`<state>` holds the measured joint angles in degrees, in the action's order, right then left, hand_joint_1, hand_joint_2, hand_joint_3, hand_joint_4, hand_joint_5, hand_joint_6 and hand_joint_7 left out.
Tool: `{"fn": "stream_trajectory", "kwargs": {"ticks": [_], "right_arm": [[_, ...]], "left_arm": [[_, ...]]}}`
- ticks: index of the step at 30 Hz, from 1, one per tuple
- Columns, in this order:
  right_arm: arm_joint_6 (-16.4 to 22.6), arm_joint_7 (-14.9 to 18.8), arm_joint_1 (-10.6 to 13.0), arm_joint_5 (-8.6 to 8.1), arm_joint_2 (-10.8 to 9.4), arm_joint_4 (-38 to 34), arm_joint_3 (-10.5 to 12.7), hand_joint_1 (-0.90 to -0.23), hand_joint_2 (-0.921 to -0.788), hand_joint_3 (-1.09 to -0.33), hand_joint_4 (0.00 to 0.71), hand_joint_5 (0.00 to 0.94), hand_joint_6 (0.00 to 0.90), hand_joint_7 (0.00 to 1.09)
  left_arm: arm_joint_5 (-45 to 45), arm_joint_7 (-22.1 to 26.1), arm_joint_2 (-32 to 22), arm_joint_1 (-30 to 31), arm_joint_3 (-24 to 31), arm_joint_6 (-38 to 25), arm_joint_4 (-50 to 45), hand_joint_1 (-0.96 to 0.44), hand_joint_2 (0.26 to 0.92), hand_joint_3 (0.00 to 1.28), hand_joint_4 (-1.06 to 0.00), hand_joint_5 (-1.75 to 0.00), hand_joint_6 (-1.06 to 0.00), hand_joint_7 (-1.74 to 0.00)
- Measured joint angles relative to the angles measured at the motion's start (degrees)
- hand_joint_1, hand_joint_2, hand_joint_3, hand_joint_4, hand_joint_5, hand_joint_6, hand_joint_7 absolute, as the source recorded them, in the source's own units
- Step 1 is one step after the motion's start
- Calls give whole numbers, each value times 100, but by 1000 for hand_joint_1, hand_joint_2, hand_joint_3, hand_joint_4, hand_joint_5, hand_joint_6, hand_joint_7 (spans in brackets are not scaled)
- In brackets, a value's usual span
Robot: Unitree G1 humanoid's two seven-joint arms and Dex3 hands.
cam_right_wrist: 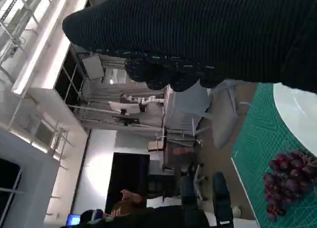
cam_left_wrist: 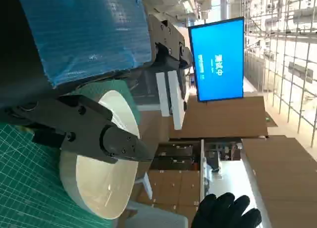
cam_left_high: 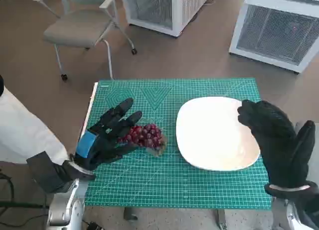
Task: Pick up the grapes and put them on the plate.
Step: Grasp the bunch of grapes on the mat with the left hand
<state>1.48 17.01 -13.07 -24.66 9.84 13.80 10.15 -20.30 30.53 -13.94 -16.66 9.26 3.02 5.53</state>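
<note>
Green cutting mat (cam_left_high: pixel 169 185) covers the small table. White plate (cam_left_high: pixel 214 135) sits on its right half. Right hand (cam_left_high: pixel 276 140), gloved, hovers over the plate's right edge w/ fingers apart, holding nothing. Left hand (cam_left_high: pixel 107 135) reaches across the mat's left half, fingers spread, tips held well above the mat near the bunch; not closed on it yet, and not touching it. Red grapes (cam_left_high: pixel 144 136) lie on the mat just left of the plate, apart from its rim, w/ some clear wrap or film at the bunch's right end.

Step in hand, prob: closing the left hand on the grapes. To do it well: bring fingers over & round the whole bunch, not just the near berries, and close gently, since soft fruit may crush or shed loose berries. Lift straight up before moving across to the plate; short trip. Right hand should prob stay off the plate's centre so the drop spot is free.

Writing: left wrist view shows a blue screen (cam_left_wrist: pixel 220 60) w/ white characters, too small to read. No brands or labels legible elsewhere.
</note>
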Motion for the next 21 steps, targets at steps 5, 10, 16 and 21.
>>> {"fn": "stream_trajectory", "kwargs": {"ticks": [5, 10, 16, 21], "right_arm": [[0, 0, 0, -11, 0, 0, 0, -362, -921, -608, 438, 778, 234, 973], [0, 1, 0, -17, 0, 0, -1, -362, -921, -608, 437, 779, 233, 974], [1, 3, 0, -17, 0, -11, -3, -358, -921, -609, 437, 780, 233, 975], [3, 16, 0, -18, -1, -34, -3, -356, -921, -611, 436, 780, 232, 976]], "left_arm": [[2, 2, 0, 0, -3, 3, 0, -234, 921, 23, -372, 0, -377, -1], [6, 3, 0, 0, -7, 5, 0, -234, 921, 24, -372, 0, -377, -1], [8, 9, 0, 0, -7, 18, 0, -235, 921, 26, -372, 0, -376, 0], [10, 17, -4, 0, -7, 33, 1, -235, 921, 27, -371, 0, -376, 0]]}}
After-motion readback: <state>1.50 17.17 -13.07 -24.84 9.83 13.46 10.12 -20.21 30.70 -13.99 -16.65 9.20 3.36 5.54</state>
